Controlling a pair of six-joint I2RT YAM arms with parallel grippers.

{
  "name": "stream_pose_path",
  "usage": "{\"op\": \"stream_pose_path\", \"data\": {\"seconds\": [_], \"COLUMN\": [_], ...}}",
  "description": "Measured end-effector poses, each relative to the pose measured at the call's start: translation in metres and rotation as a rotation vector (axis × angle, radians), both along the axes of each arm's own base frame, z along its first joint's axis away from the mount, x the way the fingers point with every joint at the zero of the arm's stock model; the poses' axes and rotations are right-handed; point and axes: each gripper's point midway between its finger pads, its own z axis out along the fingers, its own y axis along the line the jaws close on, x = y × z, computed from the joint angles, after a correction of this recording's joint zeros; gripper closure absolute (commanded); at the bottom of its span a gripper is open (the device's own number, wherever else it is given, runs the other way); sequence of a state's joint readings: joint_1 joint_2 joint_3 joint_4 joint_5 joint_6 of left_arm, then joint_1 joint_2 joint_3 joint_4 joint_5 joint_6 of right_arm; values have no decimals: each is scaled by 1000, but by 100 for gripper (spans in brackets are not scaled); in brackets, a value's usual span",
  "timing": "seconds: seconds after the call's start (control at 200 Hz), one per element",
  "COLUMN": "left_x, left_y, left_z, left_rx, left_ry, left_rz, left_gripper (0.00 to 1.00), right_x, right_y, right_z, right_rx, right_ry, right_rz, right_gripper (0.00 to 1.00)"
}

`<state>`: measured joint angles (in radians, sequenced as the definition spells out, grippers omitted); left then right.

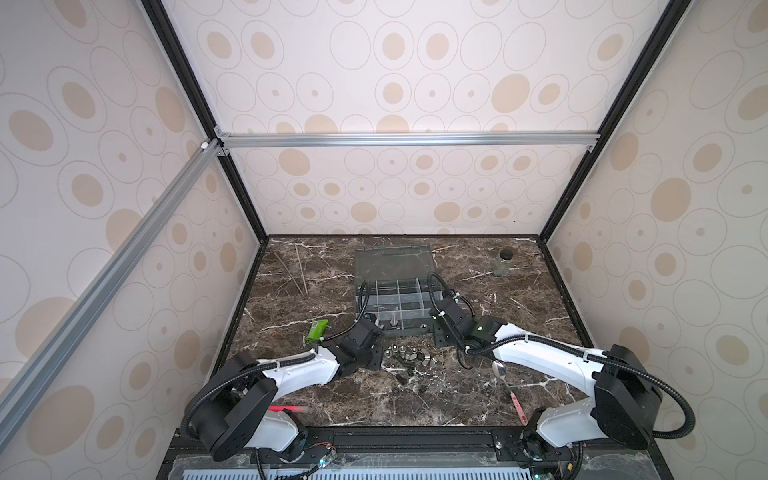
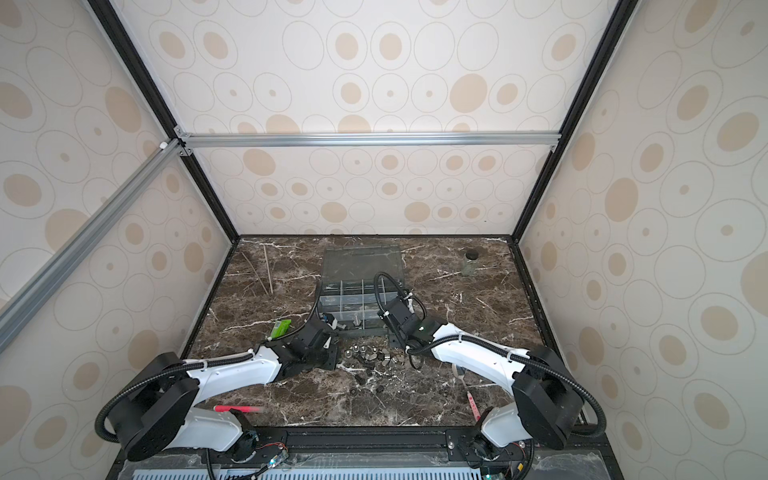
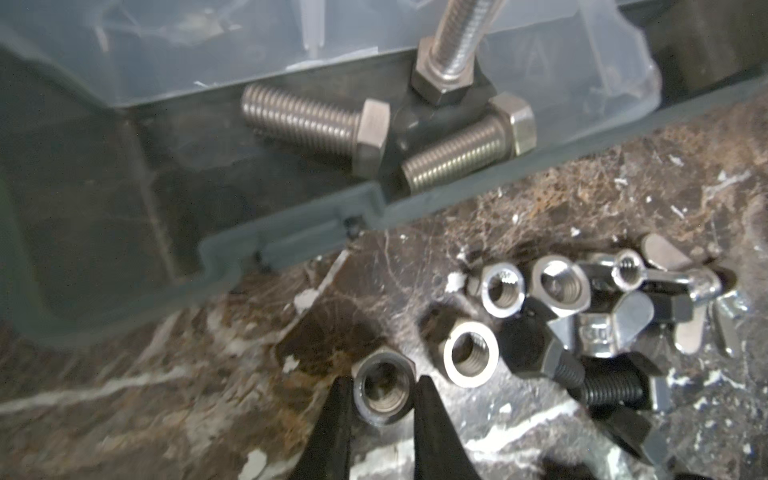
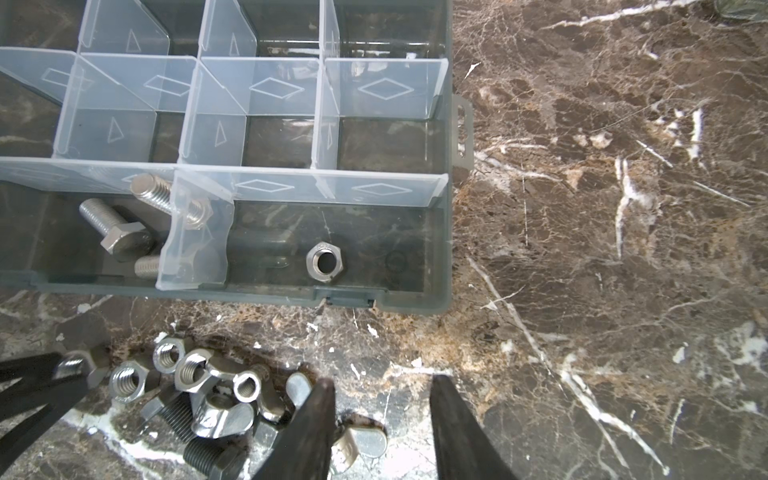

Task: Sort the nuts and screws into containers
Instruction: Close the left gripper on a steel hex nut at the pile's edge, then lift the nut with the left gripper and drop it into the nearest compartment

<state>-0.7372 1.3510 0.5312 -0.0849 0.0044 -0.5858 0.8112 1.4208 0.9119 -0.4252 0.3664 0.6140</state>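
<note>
Arm bases [image 1: 274,436] nearest, on the black rail [image 1: 395,438]. Red pen [image 1: 286,409] on the surface [image 1: 374,399] beside the left base. Back left: thin sticks [image 1: 301,270], well apart from everything. Green packet [image 1: 316,330] near the left wrist [image 1: 361,336].

Left claw [image 3: 382,380] low, clenched on a dark nut [image 3: 384,392] at the left edge of the pile [image 1: 409,359]; fingers [image 3: 332,424] press its two sides. Lifted or resting: cannot tell.

Pile: hex nuts [image 3: 471,353], wing nuts [image 4: 365,440], dark screws [image 3: 602,382], jumbled and touching, just in front of the box [image 4: 415,301]. Lid [image 1: 392,259] open, lying flat behind.

Front row of box: three silver screws [image 4: 116,237] in one compartment [image 4: 50,232], one standing on its head. A lone silver nut [image 4: 324,262] sits in the compartment [image 4: 395,249] to their right. In the right wrist view a translucent divider [image 4: 195,232] veils parts of two screws. In both top views the left wrist and right wrist [image 1: 451,316] cover the box's front corners.

Right claw [image 4: 384,382] released, fingers apart over the pile's right edge, only surface and a wing nut beneath the gap. Spoon [image 1: 498,370] just beside the right forearm. Jar [image 1: 503,264], black lid, back right, well apart.
</note>
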Motion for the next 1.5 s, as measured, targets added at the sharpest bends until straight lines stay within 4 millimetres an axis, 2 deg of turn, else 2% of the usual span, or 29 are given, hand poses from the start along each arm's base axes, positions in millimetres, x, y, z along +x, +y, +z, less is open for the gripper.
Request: {"op": "stream_pose_path", "data": {"seconds": [0.18, 0.595, 0.905, 1.095, 1.255, 1.385, 1.5], "left_x": [-11, -8, -3, -2, -3, -3, 9], "left_y": [14, 18, 19, 19, 18, 11, -6], "left_z": [-1, -8, -10, -9, -8, 5, 37], "left_rx": [18, 71, 119, 123, 127, 109, 49], "left_ry": [-2, 3, 2, -1, 8, -2, -62], "left_rz": [10, 13, -3, -9, -14, -30, -47], "left_gripper": [75, 65, 74, 81, 82, 82, 82], "right_x": [0, 0, -6, -6, -7, -8, -10], "right_y": [2, 5, -2, -5, -8, -11, -15], "right_z": [0, 0, -9, 1, 6, 12, 22], "right_rx": [9, 21, 13, 29, 33, 37, 51], "right_ry": [0, 4, 16, -11, -27, -39, -59], "right_rz": [4, 8, -2, -9, -14, -17, -20], "right_gripper": [59, 59, 59, 59, 59, 59, 59]}}
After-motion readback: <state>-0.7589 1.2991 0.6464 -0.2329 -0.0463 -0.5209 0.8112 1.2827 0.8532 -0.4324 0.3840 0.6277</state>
